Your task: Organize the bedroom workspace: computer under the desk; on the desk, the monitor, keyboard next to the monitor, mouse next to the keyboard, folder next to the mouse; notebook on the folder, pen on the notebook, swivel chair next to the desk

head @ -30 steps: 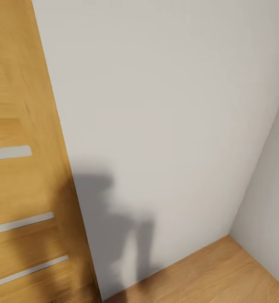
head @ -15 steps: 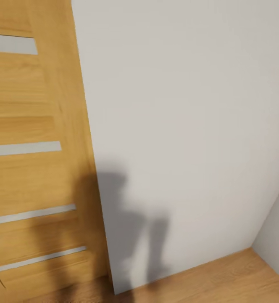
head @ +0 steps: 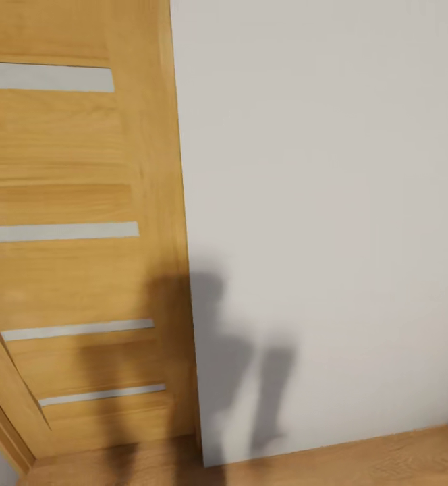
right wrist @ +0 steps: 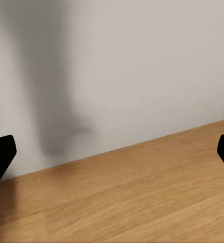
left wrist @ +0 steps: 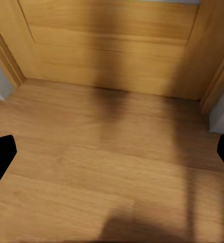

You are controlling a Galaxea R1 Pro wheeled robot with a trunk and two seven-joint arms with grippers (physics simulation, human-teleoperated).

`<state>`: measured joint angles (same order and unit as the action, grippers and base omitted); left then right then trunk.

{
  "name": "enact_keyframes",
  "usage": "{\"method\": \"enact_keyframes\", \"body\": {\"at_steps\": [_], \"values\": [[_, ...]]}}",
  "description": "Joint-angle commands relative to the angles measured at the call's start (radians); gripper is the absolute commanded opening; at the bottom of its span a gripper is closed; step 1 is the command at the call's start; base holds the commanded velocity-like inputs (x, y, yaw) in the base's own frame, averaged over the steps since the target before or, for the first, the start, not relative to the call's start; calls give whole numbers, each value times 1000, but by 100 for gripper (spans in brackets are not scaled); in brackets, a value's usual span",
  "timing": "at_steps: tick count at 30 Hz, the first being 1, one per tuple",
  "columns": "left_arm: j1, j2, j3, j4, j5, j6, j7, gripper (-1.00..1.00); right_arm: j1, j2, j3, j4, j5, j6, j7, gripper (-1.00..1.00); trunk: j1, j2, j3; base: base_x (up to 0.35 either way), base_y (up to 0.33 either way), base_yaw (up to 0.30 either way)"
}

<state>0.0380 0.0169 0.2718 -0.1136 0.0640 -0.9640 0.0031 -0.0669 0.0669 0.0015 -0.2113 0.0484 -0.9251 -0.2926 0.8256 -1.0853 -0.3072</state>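
In transit: no desk or other task item is in view, so their whereabouts can't be told. Left gripper [left wrist: 112, 157] jaws spread, empty, wooden door [left wrist: 112, 45] ahead of them. Right gripper [right wrist: 112, 154] spread, empty, white wall [right wrist: 142, 66] ahead. Next: likely get through that door to find the workspace.

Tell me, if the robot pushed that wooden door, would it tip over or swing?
The wooden door would probably swing, not tip: it stands tall inside a frame beside the white wall. It looks solid and stiff, with only narrow pale strips, so likely heavy. Both grippers, left and right, are open over the wooden floor, touching nothing.
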Motion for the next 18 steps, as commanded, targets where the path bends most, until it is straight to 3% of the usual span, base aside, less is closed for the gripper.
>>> {"method": "enact_keyframes", "body": {"at_steps": [1,18], "values": [[0,0,-4,-1,6,-1,0,100,-1,0,0,2,5,-4,-6,100,0,-1,-1,0,0,282],[0,-3,-2,-1,8,-1,1,100,-1,-4,3,19,5,-14,-7,100,0,-1,-8,0,0,282]]}}
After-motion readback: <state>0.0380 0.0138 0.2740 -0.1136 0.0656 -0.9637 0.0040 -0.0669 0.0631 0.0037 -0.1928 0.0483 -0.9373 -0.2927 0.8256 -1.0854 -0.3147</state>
